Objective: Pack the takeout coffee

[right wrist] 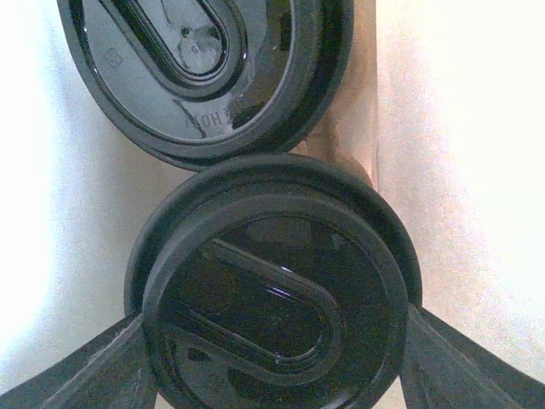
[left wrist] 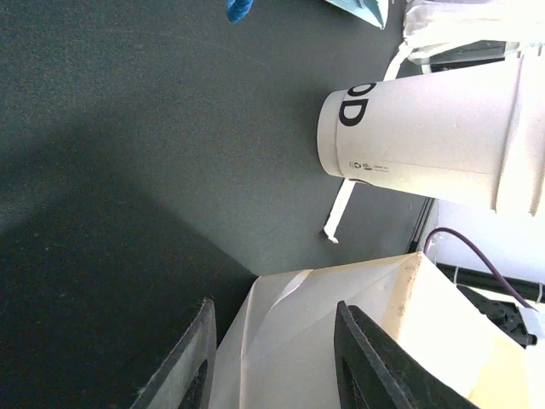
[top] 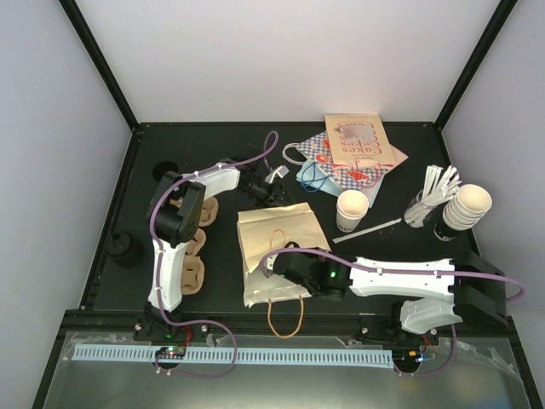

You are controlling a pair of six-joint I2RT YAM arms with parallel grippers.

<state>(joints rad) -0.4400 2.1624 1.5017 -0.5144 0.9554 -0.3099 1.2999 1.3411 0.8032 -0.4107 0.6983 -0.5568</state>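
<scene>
since only its black lid showed, the takeout coffee (right wrist: pixel 272 298) looked light and thin-walled, easy to crush, with a lid that might pop under a hard squeeze. a gentle hold across the body just under the lid rim seemed best. it sat inside the tan paper bag (top: pixel 277 234) at mid-table, just beside a second lidded cup (right wrist: pixel 204 68). the right gripper (right wrist: pixel 272 366) was clasped wide around it, a finger on each side. the left gripper (left wrist: pixel 272 358) straddled the bag's far edge, fingers apart; whether it pinched the paper could not be told.
</scene>
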